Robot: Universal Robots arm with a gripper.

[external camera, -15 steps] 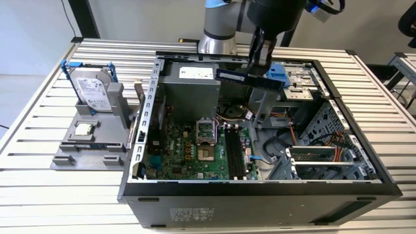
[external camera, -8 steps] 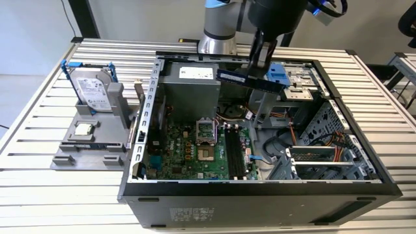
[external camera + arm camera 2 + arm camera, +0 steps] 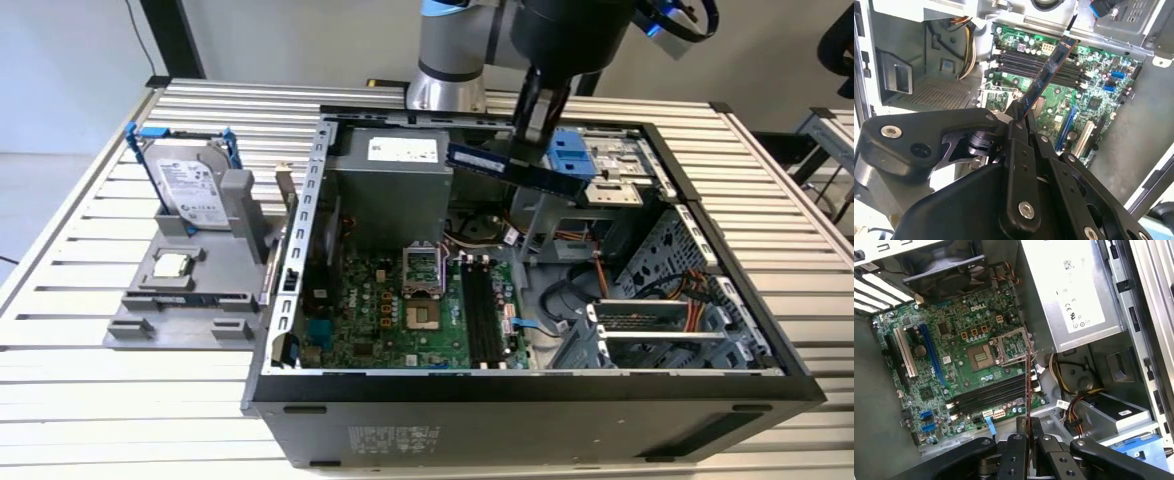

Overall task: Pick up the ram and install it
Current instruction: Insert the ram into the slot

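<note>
The ram (image 3: 514,168), a slim dark stick, hangs above the rear of the open computer case (image 3: 287,300), and my gripper (image 3: 537,140) is shut on it. In the second wrist view the ram (image 3: 1046,75) juts out from between the black fingers (image 3: 1015,131), tilted over the green motherboard (image 3: 1094,100). It appears edge-on in the first wrist view, the ram (image 3: 1027,390) crossing above the long black slots (image 3: 989,396). These slots (image 3: 481,310) lie well below the stick, with a clear gap between them.
A grey power supply (image 3: 394,180) stands inside the case beside the ram. Cables and a drive cage (image 3: 641,330) fill the case's side toward the exterior view's right. On the slatted table, a grey fixture (image 3: 180,300) holds a hard drive (image 3: 187,185) and a small silver chip (image 3: 171,265).
</note>
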